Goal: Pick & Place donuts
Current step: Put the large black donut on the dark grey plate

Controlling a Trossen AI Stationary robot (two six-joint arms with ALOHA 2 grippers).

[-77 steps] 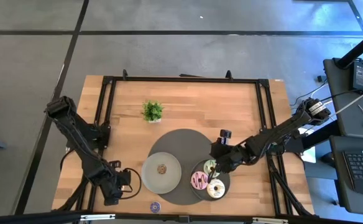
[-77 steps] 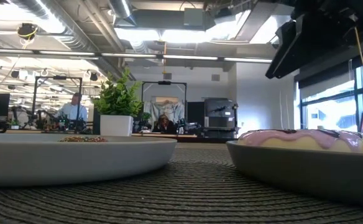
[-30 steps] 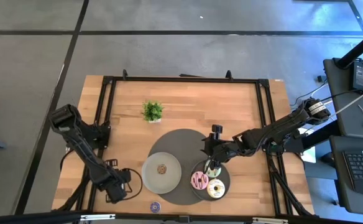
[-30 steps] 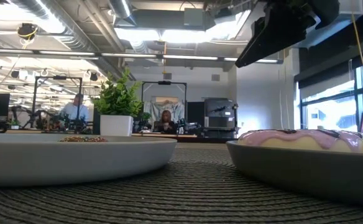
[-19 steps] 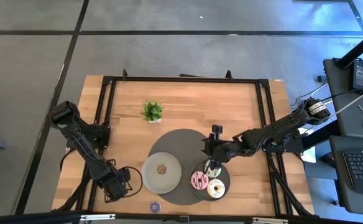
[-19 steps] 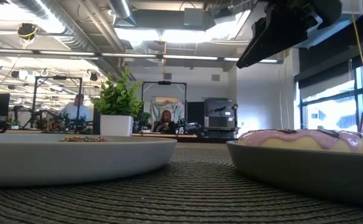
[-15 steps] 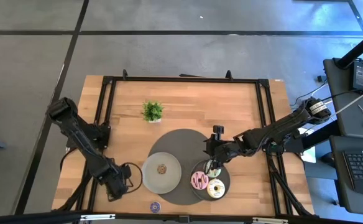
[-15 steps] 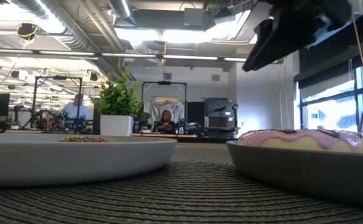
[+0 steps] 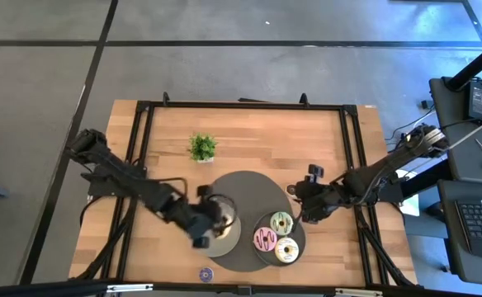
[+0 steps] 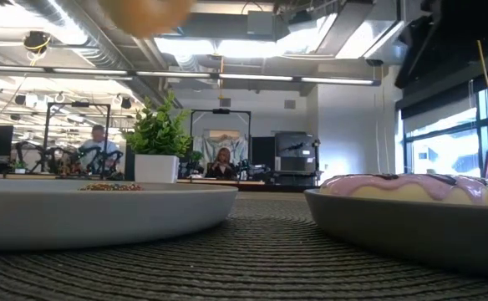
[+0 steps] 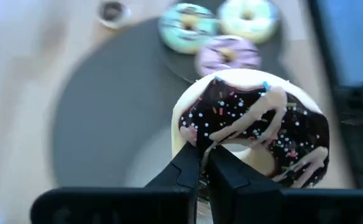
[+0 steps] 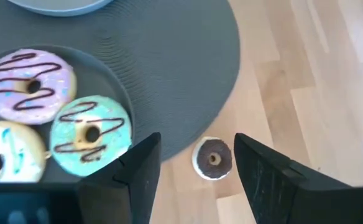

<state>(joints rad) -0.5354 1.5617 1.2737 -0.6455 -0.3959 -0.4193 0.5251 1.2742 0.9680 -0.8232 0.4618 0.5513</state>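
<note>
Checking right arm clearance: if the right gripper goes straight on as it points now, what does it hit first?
Probably the tiny dark donut on the wood, framed between the open right gripper fingers; depth unclear.

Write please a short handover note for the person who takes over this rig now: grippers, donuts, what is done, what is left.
Left gripper: shut on the chocolate-sprinkled donut, held in the air above the round grey mat.
Right gripper: open, empty, above the mat's edge near the tiny dark donut.
Done: the pink-striped donut, green donut and cream donut lie on the dark plate.
Left: set down the held donut; the tiny dark donut lies on the wood beside the mat, and the tiny purple donut lies on the wood at the table's near edge.
</note>
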